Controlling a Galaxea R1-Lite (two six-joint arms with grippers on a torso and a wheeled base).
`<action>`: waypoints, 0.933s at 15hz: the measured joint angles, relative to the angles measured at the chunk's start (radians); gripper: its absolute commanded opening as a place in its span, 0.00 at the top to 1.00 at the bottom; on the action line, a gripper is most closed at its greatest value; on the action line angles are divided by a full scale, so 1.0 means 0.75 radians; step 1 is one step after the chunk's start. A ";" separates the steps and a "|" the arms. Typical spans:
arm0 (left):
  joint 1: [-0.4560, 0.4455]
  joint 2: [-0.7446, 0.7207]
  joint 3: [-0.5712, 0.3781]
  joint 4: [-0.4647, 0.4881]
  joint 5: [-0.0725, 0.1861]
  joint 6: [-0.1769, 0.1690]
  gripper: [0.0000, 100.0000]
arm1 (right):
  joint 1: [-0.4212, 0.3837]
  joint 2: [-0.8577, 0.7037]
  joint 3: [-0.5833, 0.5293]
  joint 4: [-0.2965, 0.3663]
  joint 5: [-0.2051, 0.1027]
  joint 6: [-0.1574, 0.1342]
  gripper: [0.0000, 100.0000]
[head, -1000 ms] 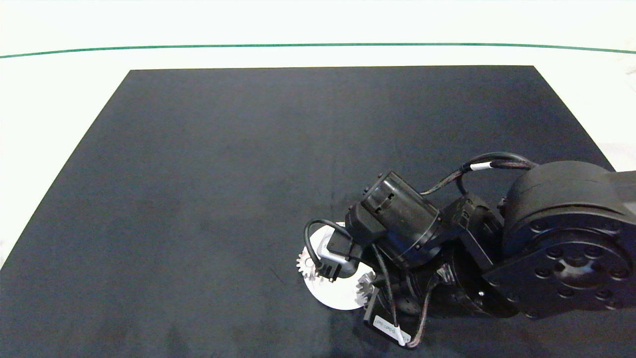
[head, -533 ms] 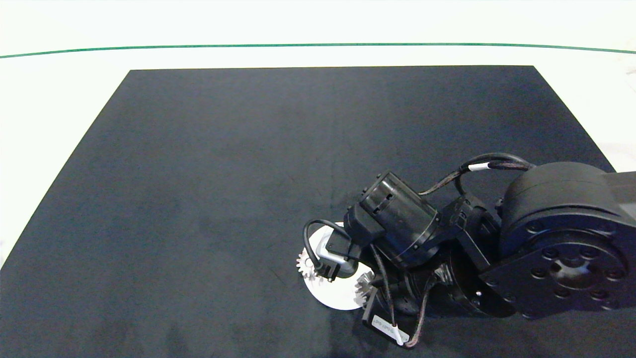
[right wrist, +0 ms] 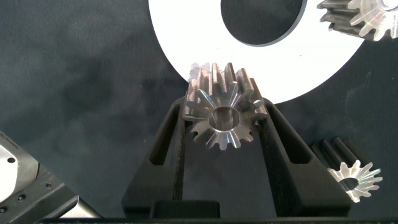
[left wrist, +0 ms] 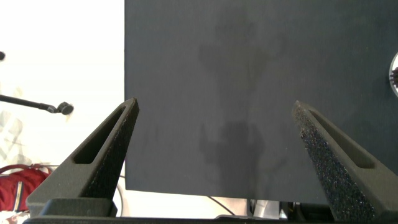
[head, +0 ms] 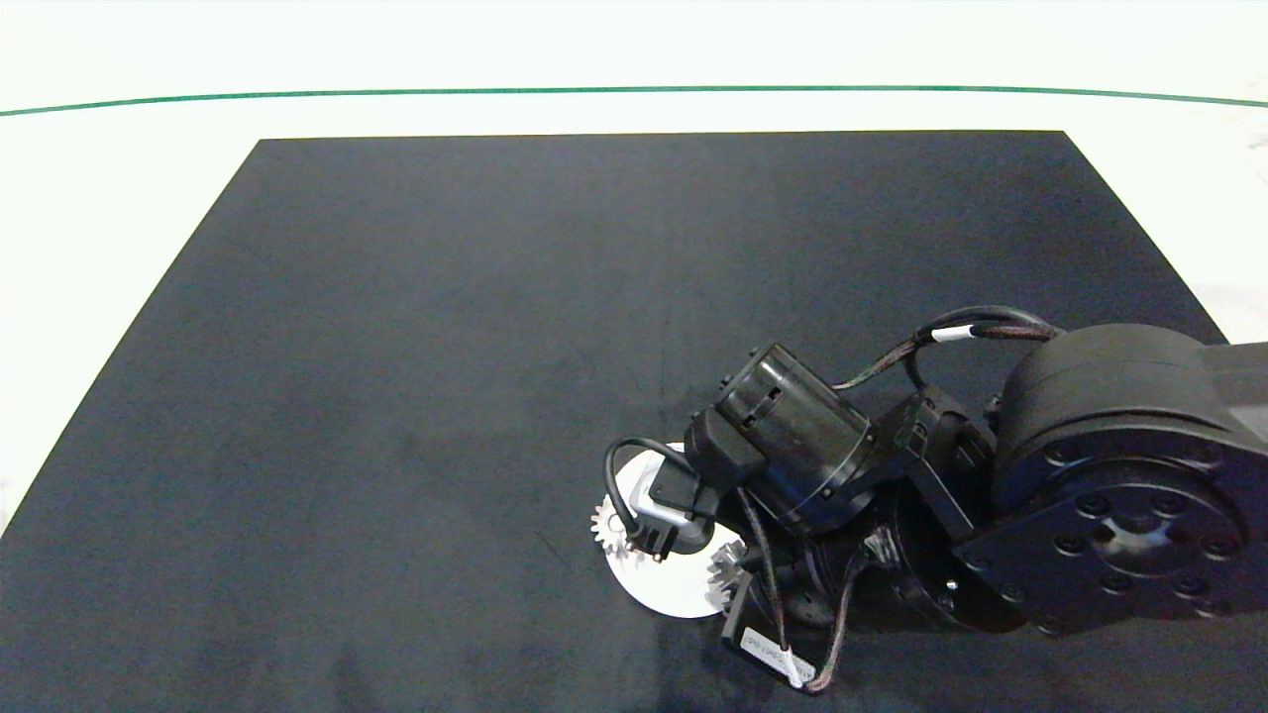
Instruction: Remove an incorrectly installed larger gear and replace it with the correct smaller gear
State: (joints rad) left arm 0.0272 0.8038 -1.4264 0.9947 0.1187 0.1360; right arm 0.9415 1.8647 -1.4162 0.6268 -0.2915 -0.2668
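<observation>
Barely shifted since a second ago: right gripper (right wrist: 225, 134) clamps a silvery metal toothed gear (right wrist: 222, 115) at the white ring plate (right wrist: 186, 43)'s 4 o'clock rim; seating pending. Left gripper (left wrist: 214, 155) open, idle over the desk.

gear (right wrist: 221, 115) — shiny machined metal | ring plate (right wrist: 186, 43) — matt white

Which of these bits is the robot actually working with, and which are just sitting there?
In use: right gripper, shut on the held gear at the white ring's edge; second gear on that ring.
Lying about for now: loose gear on the black mat; left gripper, open, idle over the mat's edge.
</observation>
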 measured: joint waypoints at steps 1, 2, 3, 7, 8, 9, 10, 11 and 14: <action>0.000 0.000 0.000 0.000 0.000 -0.001 0.00 | 0.000 0.000 0.000 0.000 0.001 0.001 0.66; 0.000 0.000 0.000 0.000 0.000 0.000 0.00 | 0.000 0.001 0.000 0.000 0.001 0.001 0.66; 0.000 0.000 0.000 0.000 0.000 -0.001 0.00 | 0.000 0.002 0.000 -0.001 0.001 0.000 0.66; 0.000 0.000 -0.001 0.000 0.000 0.000 0.00 | 0.000 0.008 -0.001 -0.015 0.003 0.000 0.66; 0.000 0.000 -0.001 0.000 0.000 -0.001 0.00 | 0.000 0.009 -0.001 -0.022 0.003 0.001 0.66; 0.000 0.000 -0.001 0.000 0.000 -0.001 0.00 | 0.000 0.010 -0.003 -0.024 0.004 0.001 0.66; 0.000 0.000 -0.001 0.000 0.000 -0.001 0.00 | 0.001 0.010 -0.003 -0.025 0.003 0.001 0.66; 0.000 0.000 -0.001 0.000 -0.001 0.000 0.00 | 0.002 0.010 -0.003 -0.026 0.003 0.001 0.66; 0.000 0.000 -0.001 0.000 0.000 -0.001 0.00 | 0.002 0.011 -0.001 -0.028 0.003 0.000 0.66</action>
State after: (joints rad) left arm 0.0272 0.8038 -1.4268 0.9947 0.1187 0.1355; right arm 0.9428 1.8732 -1.4168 0.6055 -0.2889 -0.2668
